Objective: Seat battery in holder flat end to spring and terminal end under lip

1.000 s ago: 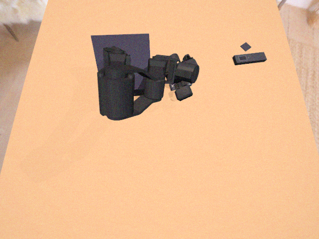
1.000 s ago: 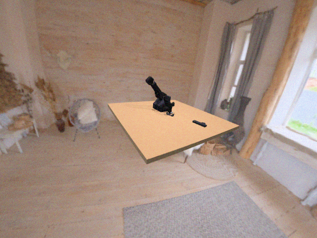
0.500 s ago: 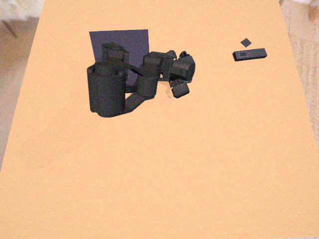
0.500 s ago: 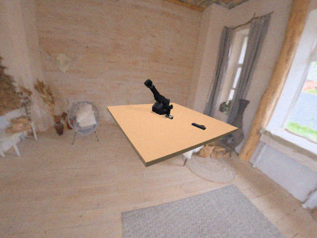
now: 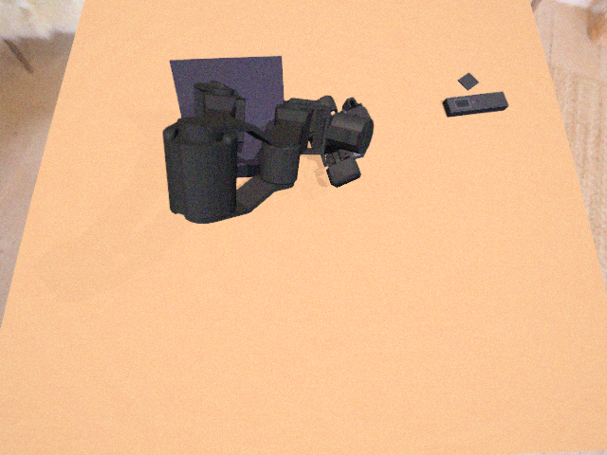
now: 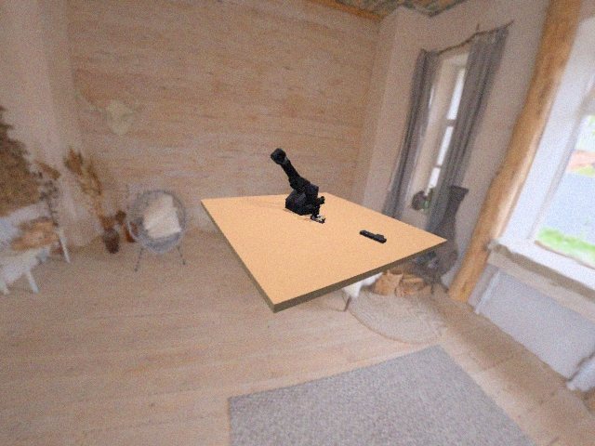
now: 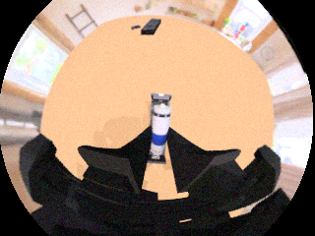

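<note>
The battery (image 7: 161, 122) is white with a blue band and dark rings. In the wrist view it lies lengthwise over the small dark holder (image 7: 167, 98), with its terminal end toward the holder's far end wall. That terminal end looks wider and seems raised, so the battery looks tilted. Its flat end is toward the near end of the holder, where the contact is hard to make out. My gripper (image 7: 159, 129) is shut on the battery, one dark finger on each side near the blue band. Whether the battery touches the holder floor or the lip is not clear. In the top and exterior views the arm and small scale hide the detail.
A long dark box (image 5: 475, 104) (image 6: 373, 236) (image 7: 151, 27) lies well away from the gripper. A small dark square (image 5: 468, 81) (image 7: 136, 27) lies beside it. A dark purple plate (image 5: 225, 70) is under the arm's base.
</note>
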